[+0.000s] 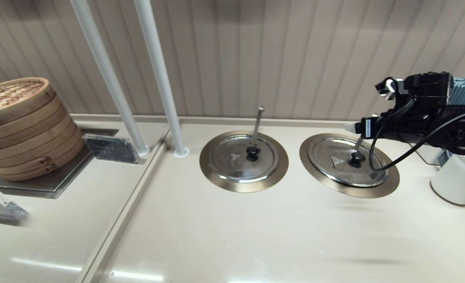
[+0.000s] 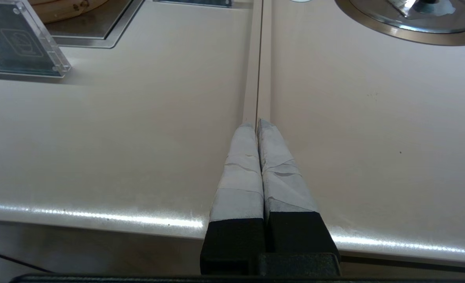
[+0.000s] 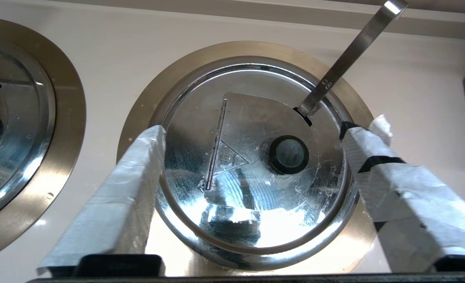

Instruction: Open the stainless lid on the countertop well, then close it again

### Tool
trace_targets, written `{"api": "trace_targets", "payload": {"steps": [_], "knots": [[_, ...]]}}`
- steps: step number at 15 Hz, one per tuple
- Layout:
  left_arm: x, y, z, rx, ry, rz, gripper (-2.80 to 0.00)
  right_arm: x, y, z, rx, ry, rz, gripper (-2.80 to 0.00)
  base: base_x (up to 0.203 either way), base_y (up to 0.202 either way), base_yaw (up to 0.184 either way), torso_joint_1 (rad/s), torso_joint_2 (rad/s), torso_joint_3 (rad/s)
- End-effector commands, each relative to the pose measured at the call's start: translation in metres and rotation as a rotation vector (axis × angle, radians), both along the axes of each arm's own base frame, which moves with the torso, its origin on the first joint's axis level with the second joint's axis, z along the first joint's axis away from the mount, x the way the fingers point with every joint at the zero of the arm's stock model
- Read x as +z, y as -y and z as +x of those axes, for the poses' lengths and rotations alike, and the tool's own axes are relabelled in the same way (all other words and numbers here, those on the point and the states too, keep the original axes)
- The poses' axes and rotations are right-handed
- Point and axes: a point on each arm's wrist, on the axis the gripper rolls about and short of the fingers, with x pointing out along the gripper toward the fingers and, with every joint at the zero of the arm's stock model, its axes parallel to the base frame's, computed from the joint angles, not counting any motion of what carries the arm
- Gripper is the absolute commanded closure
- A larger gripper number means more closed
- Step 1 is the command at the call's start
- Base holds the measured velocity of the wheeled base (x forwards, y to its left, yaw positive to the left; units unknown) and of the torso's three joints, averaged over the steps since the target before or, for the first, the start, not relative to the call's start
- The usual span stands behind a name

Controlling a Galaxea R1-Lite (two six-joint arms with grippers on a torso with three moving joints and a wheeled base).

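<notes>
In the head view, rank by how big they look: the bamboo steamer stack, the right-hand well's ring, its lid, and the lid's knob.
1. Steamer stack
2. Ring
3. Lid
4. Knob

Bright, even overhead light. Glare streaks line the surface (image 1: 232,236) near its front edge; the stainless lid (image 3: 256,165) mirrors white highlights. Shadows fall soft and faint.

You are looking at a food-service counter, of the buffet or canteen type. 2 round wells with brass-coloured rings are set into the beige countertop (image 1: 256,236), each closed by a steel lid with a ladle handle. A stack of bamboo steamers (image 1: 22,127) stands on a recessed steel plate, with 2 acrylic label holders (image 1: 112,148) beside it.
</notes>
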Motion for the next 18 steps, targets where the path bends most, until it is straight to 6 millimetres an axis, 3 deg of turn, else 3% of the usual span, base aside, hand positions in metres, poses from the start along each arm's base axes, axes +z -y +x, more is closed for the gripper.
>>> {"api": "trace_targets", "payload": {"steps": [1, 4, 6, 10, 15, 18], "knots": [[0.0, 0.0, 0.0, 0.001, 0.0, 0.0, 0.0, 0.016, -0.004, -0.011, 0.015, 0.037, 0.01, 0.0, 0.0, 0.0, 0.0, 0.0, 0.0, 0.0], [0.0, 0.0, 0.0, 0.002, 0.0, 0.0, 0.0, 0.039, -0.02, -0.045, 0.068, 0.084, 0.044, 0.0, 0.0, 0.0, 0.0, 0.0, 0.0, 0.0], [0.0, 0.0, 0.0, 0.002, 0.0, 0.0, 0.0, 0.056, -0.025, -0.085, 0.127, 0.119, 0.102, 0.0, 0.0, 0.0, 0.0, 0.0, 0.0, 0.0], [0.0, 0.0, 0.0, 0.0, 0.0, 0.0, 0.0, 0.062, -0.027, -0.179, 0.213, 0.182, 0.152, 0.0, 0.0, 0.0, 0.0, 0.0, 0.0, 0.0], [0.0, 0.0, 0.0, 0.001, 0.0, 0.0, 0.0, 0.02, -0.006, -0.311, 0.123, 0.327, 0.154, 0.0, 0.0, 0.0, 0.0, 0.0, 0.0, 0.0], [0.0, 0.0, 0.0, 0.0, 0.0, 0.0, 0.0, -0.014, 0.006, -0.376, 0.034, 0.377, 0.1, 0.0, 0.0, 0.0, 0.0, 0.0, 0.0, 0.0]]}}
